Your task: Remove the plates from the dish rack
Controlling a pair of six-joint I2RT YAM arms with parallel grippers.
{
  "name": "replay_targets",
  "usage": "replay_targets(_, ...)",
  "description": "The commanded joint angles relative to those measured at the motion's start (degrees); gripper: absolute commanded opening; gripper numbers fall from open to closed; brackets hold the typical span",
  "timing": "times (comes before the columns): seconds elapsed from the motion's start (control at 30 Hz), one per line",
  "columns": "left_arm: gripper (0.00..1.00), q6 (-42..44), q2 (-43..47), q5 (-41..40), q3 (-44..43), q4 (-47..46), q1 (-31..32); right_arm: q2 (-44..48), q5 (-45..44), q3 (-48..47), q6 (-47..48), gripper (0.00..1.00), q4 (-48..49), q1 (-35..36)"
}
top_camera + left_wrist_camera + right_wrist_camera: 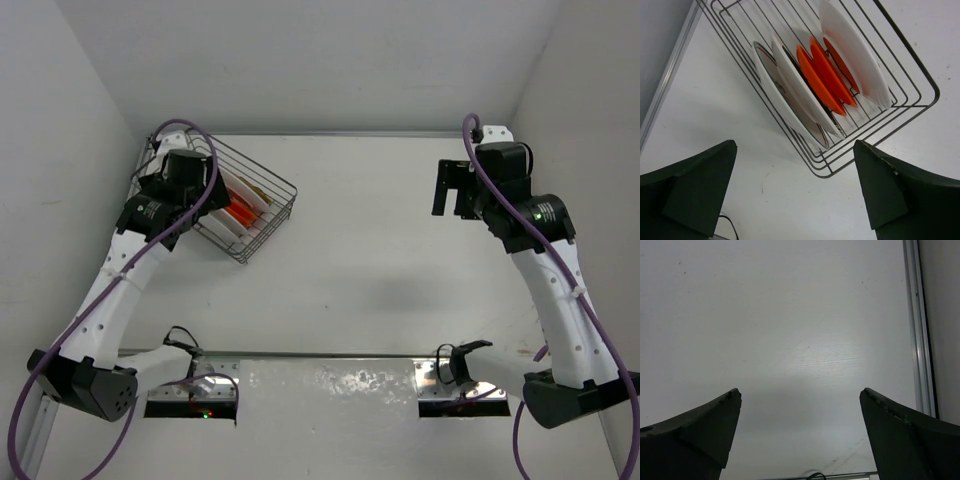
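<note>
The dish rack [294, 189] sits far left on the table [400, 260], with the plates [826, 79] on edge inside. The left gripper [795, 144] hangs above it, spread and empty. The right gripper [800, 390], far right, is also spread. The left should probably straddle one rim squarely, clear of the wires.

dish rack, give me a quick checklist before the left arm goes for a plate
1. left gripper open: ok, jaws wide apart.
2. left gripper empty: ok, nothing held.
3. plates standing on edge in the dish rack: ok, packed close together.
4. a plate rim between the left jaws: not ok, the plates sit ahead of the gripper.
5. right gripper out of the way: ok, open over bare table, far from the rack.
</note>
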State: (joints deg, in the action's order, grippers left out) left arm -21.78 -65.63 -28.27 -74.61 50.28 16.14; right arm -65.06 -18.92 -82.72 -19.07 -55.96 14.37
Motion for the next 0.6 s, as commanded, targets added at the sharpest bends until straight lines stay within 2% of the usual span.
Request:
replay_targets(0.0, 1.0, -3.26, 1.2, -1.26, -2.91, 0.42, 0.38, 0.02, -0.24, 0.97, -0.97, 0.99, 1.38, 0.04)
replay_targets(0.2, 1.0, -9.23, -0.99, -5.55, -4.93, 5.34, 0.29, -0.07, 2.65, 2.2, 1.14, 0.99, 2.35, 0.04)
replay_targets(0.4, 1.0, -14.16, -7.93, -10.57, -10.2, 13.42, 0.29, -3.49, 4.59, 5.28, 1.93, 0.99, -1.06, 0.04)
replay_targets(0.57, 0.99, -14.78, -15.31, -10.48, -16.7, 16.5, 0.29, -5.61, 4.77, 8.79, 1.67, 0.99, -2.57, 0.04)
